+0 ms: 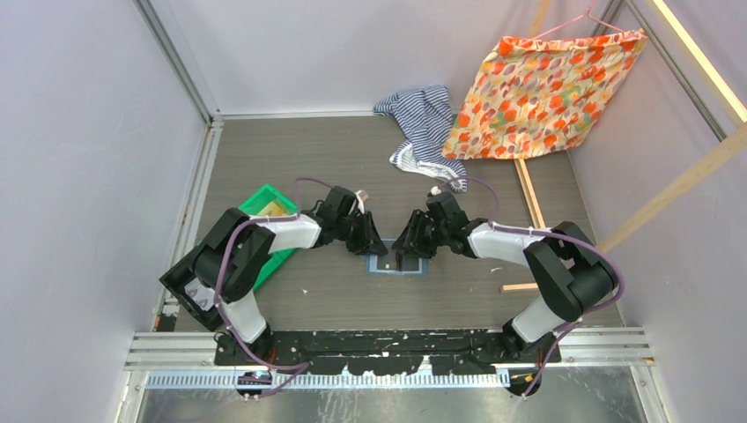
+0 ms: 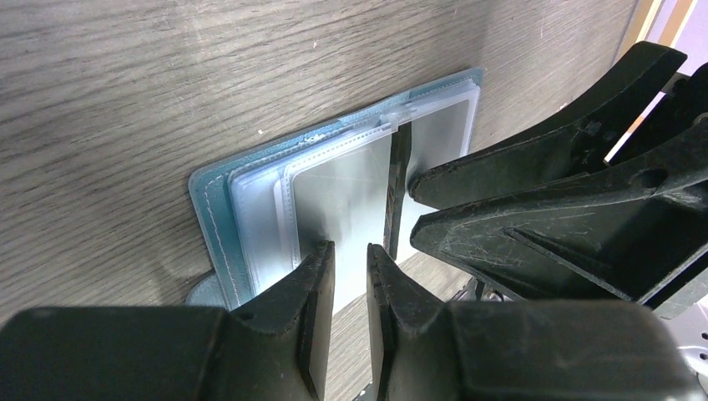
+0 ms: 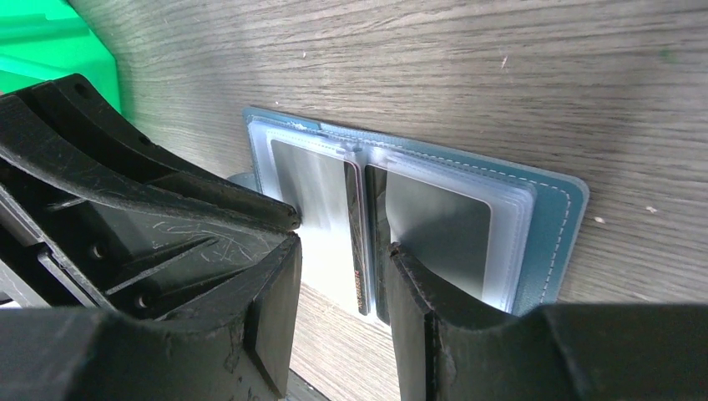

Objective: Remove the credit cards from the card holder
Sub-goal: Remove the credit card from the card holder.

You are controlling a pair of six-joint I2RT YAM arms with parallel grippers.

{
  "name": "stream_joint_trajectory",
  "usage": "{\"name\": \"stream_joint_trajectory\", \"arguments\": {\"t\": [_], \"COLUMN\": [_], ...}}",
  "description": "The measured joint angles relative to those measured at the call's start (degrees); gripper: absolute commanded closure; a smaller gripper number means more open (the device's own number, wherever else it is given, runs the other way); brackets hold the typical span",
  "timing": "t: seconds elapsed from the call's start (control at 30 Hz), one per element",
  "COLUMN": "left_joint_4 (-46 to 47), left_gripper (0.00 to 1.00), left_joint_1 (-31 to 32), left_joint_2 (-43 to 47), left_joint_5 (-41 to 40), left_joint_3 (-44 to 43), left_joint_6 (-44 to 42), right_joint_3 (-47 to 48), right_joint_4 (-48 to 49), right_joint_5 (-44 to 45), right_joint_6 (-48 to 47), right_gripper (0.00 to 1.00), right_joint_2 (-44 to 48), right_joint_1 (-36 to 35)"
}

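Observation:
The slate-blue card holder [image 1: 396, 263] lies open on the table between both grippers. Its clear sleeves hold dark credit cards [image 3: 434, 225]. One sleeve leaf with dark card edges [image 3: 357, 251] stands upright at the spine. My right gripper [image 3: 342, 251] is open and straddles that upright leaf, which sits close to its right finger. My left gripper [image 2: 351, 259] stands at the near edge of the sleeves [image 2: 334, 184]. Its fingers are only a narrow gap apart, with nothing between them. The two grippers' tips nearly meet over the holder [image 2: 221, 217].
A green plastic bin [image 1: 264, 220] stands under the left arm. A striped cloth [image 1: 423, 123] and a floral orange bag [image 1: 546, 88] lie at the back. Wooden sticks [image 1: 528, 203] lie at the right.

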State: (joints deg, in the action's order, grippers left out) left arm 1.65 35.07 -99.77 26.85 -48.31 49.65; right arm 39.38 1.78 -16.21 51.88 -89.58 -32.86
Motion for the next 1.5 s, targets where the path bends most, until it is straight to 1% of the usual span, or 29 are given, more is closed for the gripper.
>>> {"name": "stream_joint_trajectory", "arguments": {"t": [0.1,0.2,0.37,0.5,1.07,1.27,1.5], "left_joint_4": [0.07,-0.48,-5.01,-6.86,-6.45,-4.55,6.73], "left_gripper": [0.77,0.75,0.72,0.7,0.66,0.66,0.68], "left_joint_1": [0.0,0.0,0.0,-0.11,-0.33,-0.33,-1.84], "left_joint_2": [0.02,0.68,4.66,6.71,3.87,2.82,0.57], "left_joint_5": [0.0,-0.7,-4.9,-7.15,-3.21,-1.07,5.4], "left_joint_3": [0.0,0.07,0.39,0.48,1.03,1.03,4.72], "left_joint_6": [0.0,-0.09,-0.66,-0.92,-0.98,-0.7,3.58], "right_joint_3": [-0.42,-0.72,-0.81,-0.83,-1.01,-1.01,-1.03], "right_joint_4": [0.74,1.27,1.46,1.51,1.68,1.68,1.64], "right_joint_5": [-0.24,-0.48,-0.61,-0.63,-0.61,-0.61,-0.61], "right_joint_6": [0.61,0.9,1.01,1.01,1.03,1.03,1.03], "right_gripper": [0.53,0.53,0.53,0.53,0.53,0.53,0.53], "right_joint_2": [0.0,0.0,0.0,0.0,0.11,0.11,0.11], "right_joint_1": [0.22,0.35,0.37,0.37,0.42,0.42,0.48]}}
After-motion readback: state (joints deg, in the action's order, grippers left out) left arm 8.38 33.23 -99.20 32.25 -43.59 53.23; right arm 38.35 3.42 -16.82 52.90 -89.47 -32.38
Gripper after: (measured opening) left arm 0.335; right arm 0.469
